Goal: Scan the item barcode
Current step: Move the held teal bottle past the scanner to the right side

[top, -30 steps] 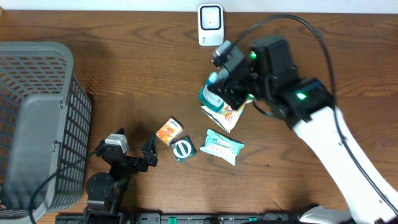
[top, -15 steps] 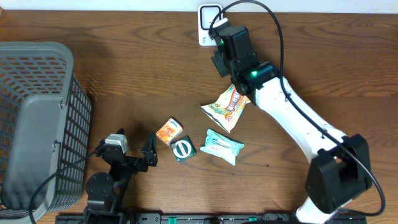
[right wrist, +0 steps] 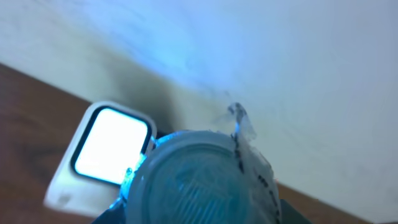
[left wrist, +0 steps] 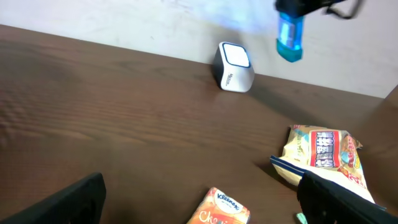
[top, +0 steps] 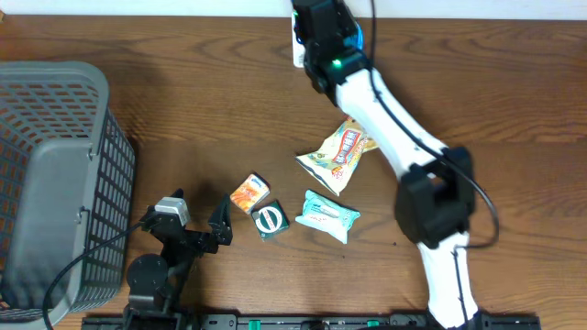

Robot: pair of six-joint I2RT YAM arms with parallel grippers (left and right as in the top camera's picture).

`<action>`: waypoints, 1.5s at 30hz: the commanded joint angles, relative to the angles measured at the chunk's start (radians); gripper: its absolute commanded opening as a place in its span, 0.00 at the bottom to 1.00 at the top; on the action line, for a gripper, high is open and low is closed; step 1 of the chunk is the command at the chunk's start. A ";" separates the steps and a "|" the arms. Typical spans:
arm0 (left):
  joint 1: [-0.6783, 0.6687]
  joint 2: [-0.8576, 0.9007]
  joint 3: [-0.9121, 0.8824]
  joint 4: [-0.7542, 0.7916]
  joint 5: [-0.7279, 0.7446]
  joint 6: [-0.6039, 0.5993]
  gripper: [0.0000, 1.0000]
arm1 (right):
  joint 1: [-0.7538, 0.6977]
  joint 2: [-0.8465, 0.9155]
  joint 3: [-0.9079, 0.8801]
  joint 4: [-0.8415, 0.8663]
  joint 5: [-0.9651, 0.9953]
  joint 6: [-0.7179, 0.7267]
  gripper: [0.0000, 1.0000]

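Small translucent blue plastic bottle [left wrist: 290, 38] aloft at far edge, near white box scanner [left wrist: 234, 67]. Right gripper [left wrist: 298, 7] clenched on bottle's upper end. Judged light, stiff, slick; grasp at upper end. Left gripper [top: 197, 218] released, near left.

Open surface [top: 202, 110] lies between basket [top: 115, 192] and scanner [left wrist: 233, 67]. Snack bag [top: 337, 156], tissue pack [top: 328, 215] and orange box [top: 249, 193] crowd the front centre.
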 commanded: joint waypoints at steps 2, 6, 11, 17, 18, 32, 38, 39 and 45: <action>0.002 0.001 -0.016 -0.028 -0.005 0.017 0.98 | 0.027 0.147 0.211 0.035 0.148 -0.151 0.04; 0.002 0.001 -0.016 -0.028 -0.005 0.017 0.98 | 0.045 0.261 0.332 0.100 0.200 -0.276 0.06; 0.002 0.001 -0.016 -0.028 -0.005 0.017 0.98 | 0.058 0.334 0.373 0.229 0.246 -0.436 0.07; 0.002 0.001 -0.016 -0.028 -0.005 0.017 0.98 | 0.058 0.343 0.373 0.234 0.263 -0.446 0.07; 0.002 0.001 -0.016 -0.028 -0.005 0.017 0.98 | 0.057 0.341 0.373 0.234 0.277 -0.458 0.07; 0.002 0.001 -0.016 -0.028 -0.005 0.017 0.98 | -0.198 0.263 0.373 -0.183 0.529 -0.324 0.05; 0.002 0.001 -0.016 -0.028 -0.005 0.017 0.98 | -0.375 0.263 0.373 -0.459 0.468 -0.092 0.03; 0.002 0.001 -0.016 -0.028 -0.005 0.017 0.98 | -0.407 0.263 0.373 -0.500 0.448 -0.057 0.03; 0.002 0.001 -0.016 -0.028 -0.005 0.017 0.98 | -0.613 0.263 0.372 -0.694 0.336 0.112 0.01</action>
